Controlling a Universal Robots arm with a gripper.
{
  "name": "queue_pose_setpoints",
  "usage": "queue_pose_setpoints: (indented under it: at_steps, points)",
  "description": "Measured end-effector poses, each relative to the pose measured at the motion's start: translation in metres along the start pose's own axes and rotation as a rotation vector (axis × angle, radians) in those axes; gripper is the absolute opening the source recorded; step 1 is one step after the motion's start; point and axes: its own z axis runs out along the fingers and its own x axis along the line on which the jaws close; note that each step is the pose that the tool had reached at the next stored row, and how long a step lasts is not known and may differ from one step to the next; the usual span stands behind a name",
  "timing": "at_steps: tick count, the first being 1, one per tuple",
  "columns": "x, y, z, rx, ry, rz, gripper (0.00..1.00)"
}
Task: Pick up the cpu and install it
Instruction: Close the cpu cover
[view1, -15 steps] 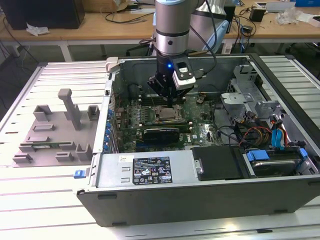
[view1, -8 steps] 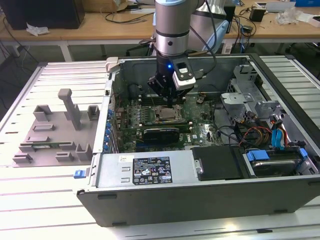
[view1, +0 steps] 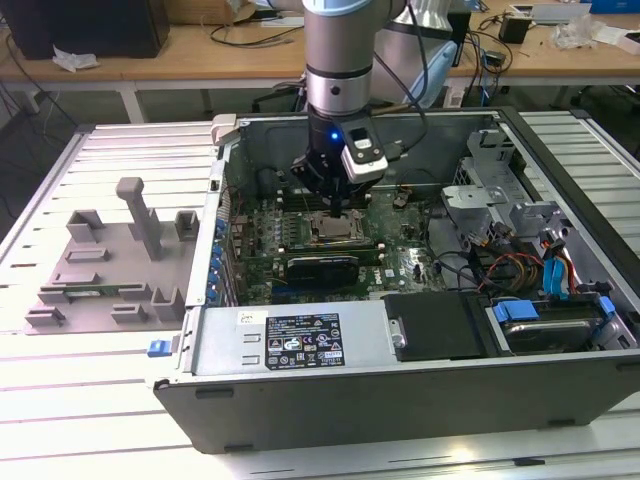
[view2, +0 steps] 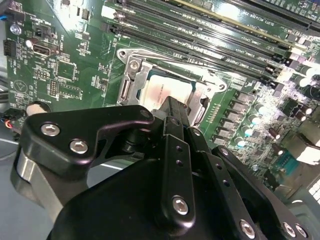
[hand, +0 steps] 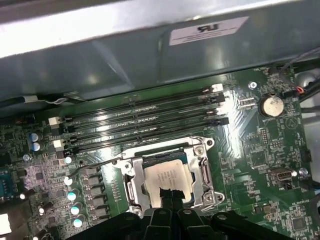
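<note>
One cpu (hand: 169, 174) lies flat in the socket (hand: 131, 186) inside the open computer case (view1: 290, 345); the pincer (hand: 168, 194), clenched empty, points at its edge.

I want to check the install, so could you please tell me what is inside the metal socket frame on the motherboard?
The cpu lies inside the socket frame, its silver top showing. The gripper covers one edge of it, and whatever is beneath the cpu is hidden.
</note>
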Motion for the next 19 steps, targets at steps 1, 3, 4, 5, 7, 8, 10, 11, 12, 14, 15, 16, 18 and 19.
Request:
queue_pose_setpoints:
  at_steps: [1, 3, 4, 5, 7, 8, 10, 11, 12, 14, 15, 16, 18, 19]
  points:
    - [0.0004, -0.0001, 0.0007, -0.0002, -0.0003, -0.006, 0.11]
    - [0.003, -0.0006, 0.0016, -0.0003, -0.0008, -0.013, 0.11]
    - [0.0049, -0.001, 0.002, -0.0004, -0.001, -0.014, 0.11]
    - [0.0066, -0.0012, 0.0024, -0.0006, -0.0013, -0.015, 0.11]
    - [0.0106, -0.0024, 0.0044, -0.001, -0.0025, -0.021, 0.11]
    - [0.0121, -0.0032, 0.0059, -0.0019, -0.0038, -0.028, 0.11]
    - [0.0143, -0.0039, 0.0072, -0.0023, -0.0048, -0.034, 0.11]
    - [0.0155, -0.0041, 0.008, -0.0026, -0.0054, -0.036, 0.11]
    - [0.0161, -0.0043, 0.0088, -0.0029, -0.006, -0.04, 0.11]
    - [0.0169, -0.0047, 0.0102, -0.0031, -0.007, -0.052, 0.11]
    - [0.0177, -0.0048, 0.0112, -0.0034, -0.0076, -0.06, 0.11]
    - [0.0186, -0.005, 0.0117, -0.0034, -0.0079, -0.064, 0.11]
    - [0.0209, -0.0054, 0.0134, -0.0039, -0.009, -0.074, 0.11]
    - [0.022, -0.0056, 0.0143, -0.0042, -0.0095, -0.078, 0.11]
